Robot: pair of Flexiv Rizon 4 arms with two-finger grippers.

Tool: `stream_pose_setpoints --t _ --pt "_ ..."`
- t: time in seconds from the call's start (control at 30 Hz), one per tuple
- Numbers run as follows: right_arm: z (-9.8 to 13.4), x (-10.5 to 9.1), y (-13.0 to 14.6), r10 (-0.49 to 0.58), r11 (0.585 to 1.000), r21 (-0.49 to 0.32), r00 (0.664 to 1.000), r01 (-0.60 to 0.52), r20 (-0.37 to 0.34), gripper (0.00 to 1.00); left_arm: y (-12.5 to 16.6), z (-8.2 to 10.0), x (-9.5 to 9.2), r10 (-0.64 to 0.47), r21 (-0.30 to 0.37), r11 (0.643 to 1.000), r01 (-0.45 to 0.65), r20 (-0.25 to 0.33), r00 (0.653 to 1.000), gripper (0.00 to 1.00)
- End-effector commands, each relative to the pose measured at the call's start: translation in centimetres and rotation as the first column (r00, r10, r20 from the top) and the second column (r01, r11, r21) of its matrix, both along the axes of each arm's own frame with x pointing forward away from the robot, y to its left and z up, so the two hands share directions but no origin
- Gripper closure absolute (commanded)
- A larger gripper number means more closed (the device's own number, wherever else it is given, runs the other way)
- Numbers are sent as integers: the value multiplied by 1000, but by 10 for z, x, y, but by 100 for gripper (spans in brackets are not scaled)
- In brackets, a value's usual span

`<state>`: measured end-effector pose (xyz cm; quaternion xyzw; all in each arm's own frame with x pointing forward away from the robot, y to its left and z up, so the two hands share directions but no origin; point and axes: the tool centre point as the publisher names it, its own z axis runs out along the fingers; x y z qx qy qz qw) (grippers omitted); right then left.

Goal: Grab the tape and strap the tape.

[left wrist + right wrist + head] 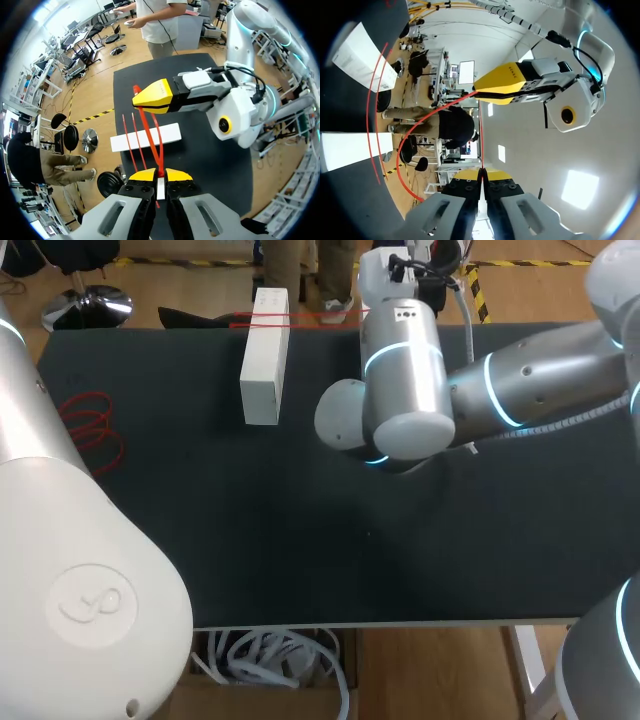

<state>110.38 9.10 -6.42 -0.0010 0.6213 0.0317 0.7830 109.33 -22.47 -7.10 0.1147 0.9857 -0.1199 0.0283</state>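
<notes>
Both arms are up over the black bench (300, 540), with the thin red plastic tape (149, 131) strung between them. In the left wrist view, the left end effector (160, 176) has its yellow tips pressed together, clamped on the tape, and the band climbs straight away from those tips to the other arm's yellow fingers just ahead. The right wrist view shows the same thing. The right end effector (481, 175) is also pinched tight on the tape, a strand running taut from its tips to the left arm's yellow fingers while another length curves away in a slack bow beside it. Down on the bench lies the long white rectangular cardboard box (262, 370), flat, toward the far edge. Thin red strands cross over it, and from the head view one red line sits across its far end. More red tape lies in loose loops on the bench by the left arm, well apart from the box. The right arm reaches in from its side, its wrist raised near the box's far end.
</notes>
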Motion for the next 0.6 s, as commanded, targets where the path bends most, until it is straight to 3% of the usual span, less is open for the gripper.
stream_pose_setpoints --t 0.03,0.6 --pt "1 -1 3 -9 1000 -1 1000 9 0 100 0 1 0 1 4 1000 -1 -1 1000 100" --pt "1 3 10 -18 1000 -12 1000 18 16 100 0 1 0 1 4 1000 -1 -1 1000 100"
